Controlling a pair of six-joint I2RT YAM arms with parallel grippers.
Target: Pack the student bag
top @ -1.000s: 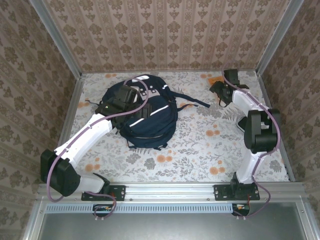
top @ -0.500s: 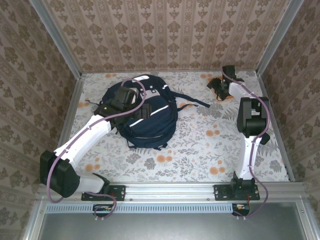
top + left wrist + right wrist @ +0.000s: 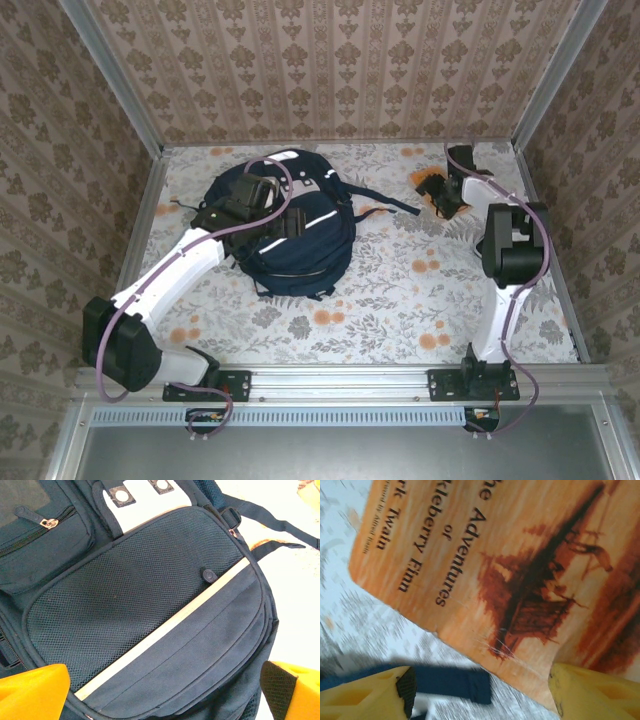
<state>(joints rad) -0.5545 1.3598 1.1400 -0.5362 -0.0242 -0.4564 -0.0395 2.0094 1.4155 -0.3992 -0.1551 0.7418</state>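
While the bag (image 3: pixel 300 240) lies flat on its back, front pocket up, entries run thus. Left gripper (image 3: pixel 160 695): directly above the bag's mesh pocket, fingers spread wide, holding nothing. Right gripper (image 3: pixel 480 692): fingers apart, empty, low over an orange book (image 3: pixel 510 555) well right of the bag, just past its strap end. Book's near edge slants across the jaw gap; the right arm is much the nearer, so the likely picker.

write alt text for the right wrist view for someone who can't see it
An orange book, its cover showing a dark raft-like drawing and the words Adventures, Finn and Twain, lies flat on a floral tabletop. The right pincer hangs open over its edge, yellow fingertips in both bottom corners, a dark blue strap between them.
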